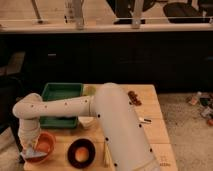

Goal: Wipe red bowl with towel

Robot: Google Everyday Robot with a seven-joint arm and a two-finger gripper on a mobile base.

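Note:
The red bowl [44, 146] sits at the front left corner of the wooden table [155, 130]. My white arm reaches from the front right, bends over the table and comes down at the bowl's left side. My gripper [30, 148] is at the bowl's left rim, shut on a pale blue-white towel [33, 155]. The towel lies against the bowl's near left edge and partly inside it. The fingertips are hidden by the towel and the wrist.
A green tray [61, 101] stands behind the bowl. A dark bowl [81, 153] with something orange in it sits to the right. A small white cup [86, 122] is by the arm. A brown object [134, 97] lies at the back right, and a dark counter runs behind.

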